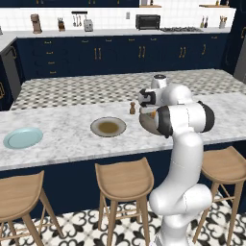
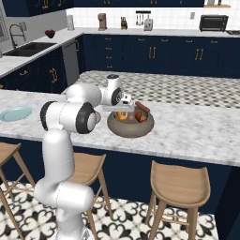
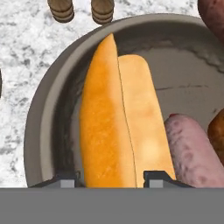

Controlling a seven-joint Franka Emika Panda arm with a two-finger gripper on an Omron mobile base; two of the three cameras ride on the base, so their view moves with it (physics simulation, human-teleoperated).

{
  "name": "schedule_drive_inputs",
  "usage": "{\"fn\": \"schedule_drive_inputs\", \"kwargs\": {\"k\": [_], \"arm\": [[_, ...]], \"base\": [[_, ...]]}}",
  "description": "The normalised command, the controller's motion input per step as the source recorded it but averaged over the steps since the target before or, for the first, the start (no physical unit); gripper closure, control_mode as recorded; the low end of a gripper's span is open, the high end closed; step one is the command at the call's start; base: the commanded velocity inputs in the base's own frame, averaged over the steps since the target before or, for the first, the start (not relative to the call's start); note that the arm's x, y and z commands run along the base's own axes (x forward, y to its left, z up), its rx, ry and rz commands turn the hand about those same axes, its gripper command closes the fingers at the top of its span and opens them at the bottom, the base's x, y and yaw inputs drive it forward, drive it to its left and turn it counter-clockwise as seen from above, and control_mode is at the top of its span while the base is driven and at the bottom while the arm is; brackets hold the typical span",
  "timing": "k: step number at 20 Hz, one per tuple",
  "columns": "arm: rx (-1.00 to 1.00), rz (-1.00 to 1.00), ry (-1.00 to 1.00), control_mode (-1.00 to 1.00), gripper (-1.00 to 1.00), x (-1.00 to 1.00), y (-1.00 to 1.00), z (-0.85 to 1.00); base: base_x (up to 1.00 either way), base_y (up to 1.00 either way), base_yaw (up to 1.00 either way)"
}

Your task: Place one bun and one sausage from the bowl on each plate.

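From the left base view, the gripper (image 1: 153, 111) hangs low over the bowl (image 1: 148, 122), which sits on the marble bench (image 1: 62, 139) at about three o'clock from the grey-tan plate (image 1: 108, 127); the pale blue plate (image 1: 23, 137) lies well apart at nine o'clock, and both plates look bare, so I'd judge the first pick is only now under way. A small wooden shaker (image 1: 132, 108) stands just beside the bowl at its ten o'clock. From the right base view, the hand reaches down into the bowl's mouth, where an orange bun (image 2: 123, 115) and a reddish sausage (image 2: 142, 107) peek above the thick dark rim. In the hand view, the bun (image 3: 118, 122) runs straight up from six to twelve o'clock, golden crust on one half and paler crumb on the other, split lengthwise. The jaws straddle its near end (each tip seems to be against a flank), so they appear to be pinching it, though whether the grip is firm I cannot tell. A mottled pink sausage (image 3: 192, 153) lies touching the bun at four o'clock.
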Motion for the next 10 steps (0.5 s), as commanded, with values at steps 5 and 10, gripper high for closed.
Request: {"fn": "schedule_drive_inputs", "kwargs": {"k": [5, 10], "arm": [[0.0, 0.02, -0.01, -1.0, 1.0, -0.01, 0.04, 0.07], [0.0, 0.17, -0.2, -1.0, 1.0, -0.06, 0.72, 0.66]], "base": [[0.0, 0.0, 0.0], [0.0, 0.0, 0.0]]}}
